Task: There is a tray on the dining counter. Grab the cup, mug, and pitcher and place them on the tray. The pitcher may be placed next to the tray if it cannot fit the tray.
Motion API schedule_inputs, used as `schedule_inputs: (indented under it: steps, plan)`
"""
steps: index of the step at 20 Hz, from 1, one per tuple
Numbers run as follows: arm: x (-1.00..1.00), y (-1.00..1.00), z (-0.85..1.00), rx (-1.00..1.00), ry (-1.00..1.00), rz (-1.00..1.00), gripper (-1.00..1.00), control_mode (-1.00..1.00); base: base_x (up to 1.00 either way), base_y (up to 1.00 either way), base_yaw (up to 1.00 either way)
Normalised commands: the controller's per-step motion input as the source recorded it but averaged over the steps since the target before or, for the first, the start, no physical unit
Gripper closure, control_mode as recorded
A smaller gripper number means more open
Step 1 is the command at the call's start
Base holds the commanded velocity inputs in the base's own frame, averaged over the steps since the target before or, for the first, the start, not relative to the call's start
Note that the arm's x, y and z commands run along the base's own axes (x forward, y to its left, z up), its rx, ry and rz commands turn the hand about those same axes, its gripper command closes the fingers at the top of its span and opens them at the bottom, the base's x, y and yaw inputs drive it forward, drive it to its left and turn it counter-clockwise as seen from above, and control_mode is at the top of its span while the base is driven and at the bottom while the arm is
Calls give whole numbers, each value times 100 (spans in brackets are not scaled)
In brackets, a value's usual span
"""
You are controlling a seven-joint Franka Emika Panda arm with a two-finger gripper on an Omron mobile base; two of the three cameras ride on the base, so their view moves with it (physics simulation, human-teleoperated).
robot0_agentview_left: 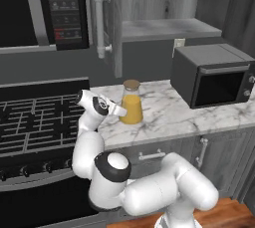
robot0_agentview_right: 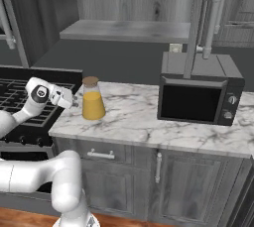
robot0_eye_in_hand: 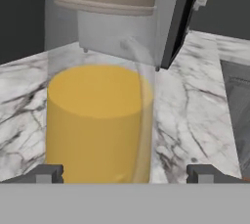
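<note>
Hand view: gripper (robot0_eye_in_hand: 125, 173) spread wide, its tips flanking the pitcher (robot0_eye_in_hand: 100, 115) without touching. Pitcher stands upright near the left end of the marble counter (robot0_agentview_right: 149, 122), lid up. Microwave (robot0_agentview_right: 198, 92) sits farther right, well apart.

One pitcher (robot0_agentview_left: 131, 102) with orange liquid, one cork-brown lid (robot0_agentview_left: 131, 84) on it. One microwave (robot0_agentview_left: 213, 74) on marble counter (robot0_agentview_left: 174, 115), one counter run in sight. One stove (robot0_agentview_left: 35, 122) with black grates; row of dark knobs on its front, too small to count. One wall outlet (robot0_agentview_left: 179, 43) behind microwave. Two open cabinet doors, each with one long white handle (robot0_agentview_left: 99, 20). One drawer pull (robot0_agentview_right: 101, 154), one lower door handle (robot0_agentview_right: 158, 167). One gripper (robot0_agentview_left: 121, 111), two fingertips (robot0_eye_in_hand: 46, 173).
</note>
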Motion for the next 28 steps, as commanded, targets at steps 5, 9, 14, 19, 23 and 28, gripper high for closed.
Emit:
schedule_inputs:
  steps: [5,9,14,19,23,28]
  plan:
    - [-1,-7,-1,0,-5,5,-100,-100,0,0,0]
    - [0,-1,0,0,-4,5,-100,-100,0,0,0]
    - [0,0,0,0,-1,3,-100,-100,0,0,0]
    - [0,0,0,0,0,0,-100,-100,0,0,0]
    - [0,10,0,0,0,-1,-100,-100,0,0,0]
    - [4,18,0,0,0,-6,-100,-100,0,0,0]
